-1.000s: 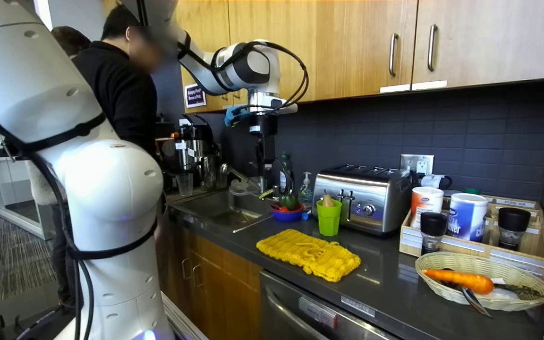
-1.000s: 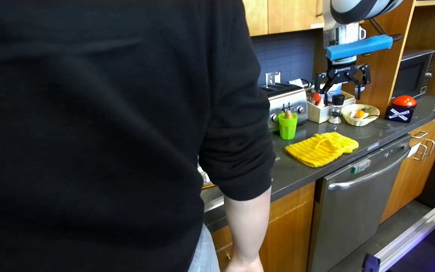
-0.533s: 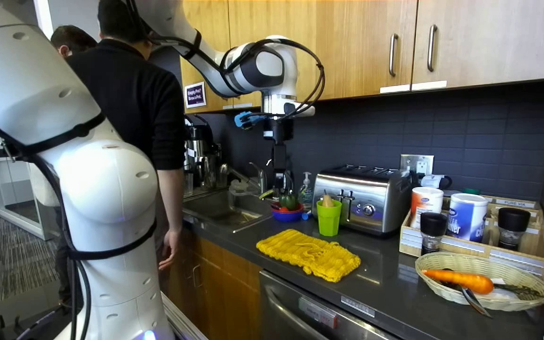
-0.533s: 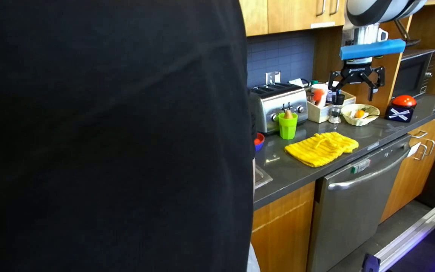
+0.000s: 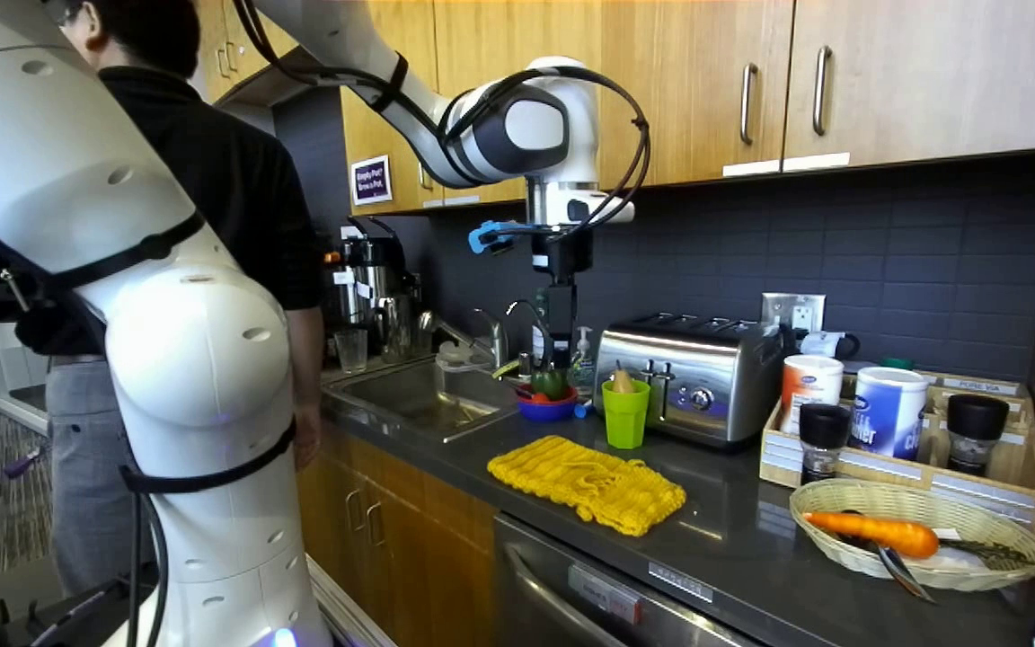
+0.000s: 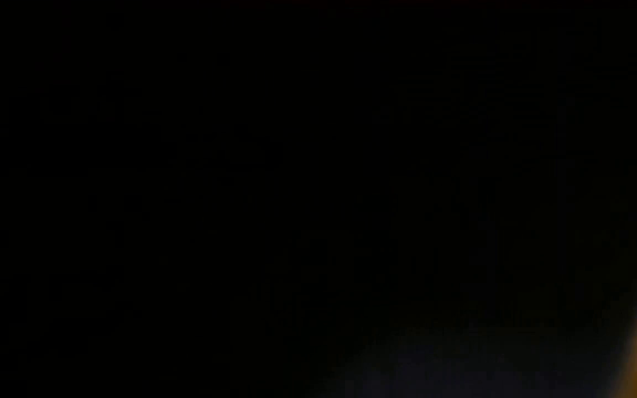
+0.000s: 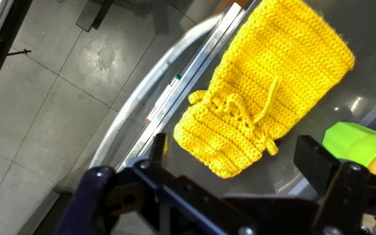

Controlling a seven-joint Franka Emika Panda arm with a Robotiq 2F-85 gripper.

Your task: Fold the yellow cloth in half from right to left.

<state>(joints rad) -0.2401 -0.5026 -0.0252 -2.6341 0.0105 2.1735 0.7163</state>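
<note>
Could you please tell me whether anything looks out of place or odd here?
Yes: in an exterior view, a dark shape blocks nearly the whole picture. The yellow crocheted cloth also looks gathered near one end, where a yellow cord crosses it, unusual for plain cloth. No spill shows.

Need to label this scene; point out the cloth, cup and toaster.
Cloth (image 7: 256, 78), wrist view: middle of its fabric.
Cup (image 5: 625, 418), in an exterior view: green side wall.
Toaster (image 5: 695, 370), in an exterior view: steel front panel.

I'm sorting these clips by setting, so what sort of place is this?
A kitchen, likely a shared office one: there is a sink, a toaster, and a sign that seems to read "Empty Pot? Brew a Pot."
</note>
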